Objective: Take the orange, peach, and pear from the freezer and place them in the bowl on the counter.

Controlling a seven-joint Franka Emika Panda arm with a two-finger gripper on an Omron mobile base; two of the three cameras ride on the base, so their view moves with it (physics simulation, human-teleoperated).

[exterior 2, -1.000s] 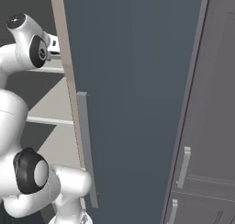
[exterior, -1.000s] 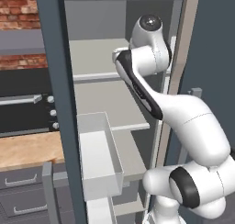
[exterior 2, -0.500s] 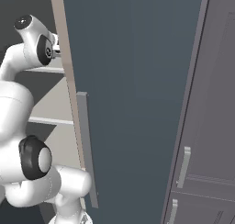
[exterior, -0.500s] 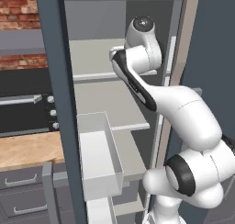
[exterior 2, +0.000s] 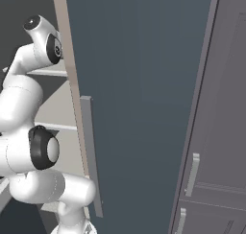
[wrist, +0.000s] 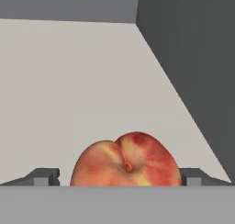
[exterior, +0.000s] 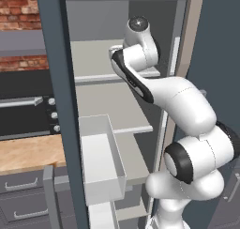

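Two claw (wrist: 119,181) fingertips (wrist: 46,176) flank the peach (wrist: 125,160) (grip unclear), bare shelf (wrist: 69,81) beyond.

peach (wrist: 126,161) between fingertips (wrist: 46,176), bare shelf (wrist: 69,81) beyond, wall (wrist: 193,58) close right

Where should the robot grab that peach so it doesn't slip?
Across its round middle, one finger on each side. In the hand view the peach lies on the pale freezer shelf with its stem dimple facing the camera, between the two fingertips, so the gripper probably just pushes straight ahead.
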